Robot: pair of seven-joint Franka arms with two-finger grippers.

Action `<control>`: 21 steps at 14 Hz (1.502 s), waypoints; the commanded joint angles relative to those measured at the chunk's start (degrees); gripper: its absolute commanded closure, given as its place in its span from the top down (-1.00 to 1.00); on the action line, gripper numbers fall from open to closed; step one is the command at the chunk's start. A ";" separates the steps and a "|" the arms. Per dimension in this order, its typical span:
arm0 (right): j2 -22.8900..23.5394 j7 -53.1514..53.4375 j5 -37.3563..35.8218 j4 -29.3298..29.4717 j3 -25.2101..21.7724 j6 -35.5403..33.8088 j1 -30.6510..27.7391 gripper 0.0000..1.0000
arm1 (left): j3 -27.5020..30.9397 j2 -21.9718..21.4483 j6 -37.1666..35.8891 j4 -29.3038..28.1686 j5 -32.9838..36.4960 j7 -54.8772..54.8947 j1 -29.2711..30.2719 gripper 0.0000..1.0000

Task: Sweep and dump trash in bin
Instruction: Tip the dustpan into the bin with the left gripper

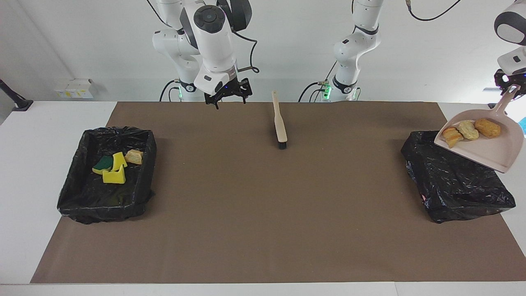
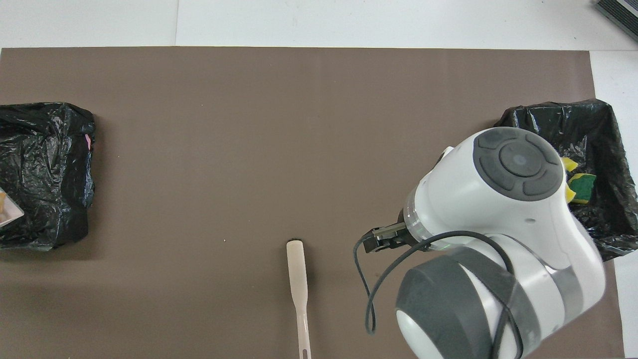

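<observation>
Facing view: left gripper (image 1: 509, 83) pinches the handle of the tilted dustpan (image 1: 489, 150) over the black-lined bin (image 1: 452, 185) at the left arm's end, so its 3 bread chunks (image 1: 468, 129) could slide off a low corner onto the tabletop (image 1: 263, 205) if it tips crookedly. Right gripper (image 1: 228, 95) hangs spread and empty near the right arm's base, brush (image 1: 279, 123) lying loose. Remaining scraps (image 1: 115, 164) sit in the other bin (image 1: 82, 197).

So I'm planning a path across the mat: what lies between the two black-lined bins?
In the facing view, only the brush lies between the sponge-filled bin and the other bin, near the robots; otherwise bare brown mat.
</observation>
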 commanded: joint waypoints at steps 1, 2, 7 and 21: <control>-0.68 -2.19 -1.09 0.10 -1.93 -0.95 -0.71 1.00 | -0.87 2.65 5.17 1.88 4.86 4.56 -0.11 -1.00; -0.76 -2.97 -1.09 0.10 -2.90 -0.95 -0.71 1.00 | -1.13 3.26 5.53 2.15 6.44 4.66 -1.42 -1.00; -1.73 -5.88 -1.36 0.10 -11.58 0.10 -0.53 1.00 | -1.14 3.97 5.97 3.29 18.21 5.62 -10.46 -1.00; -0.41 -19.15 -5.58 7.56 -31.21 -1.55 0.35 1.00 | -1.05 3.72 -6.75 16.39 -2.20 4.16 -12.86 -1.00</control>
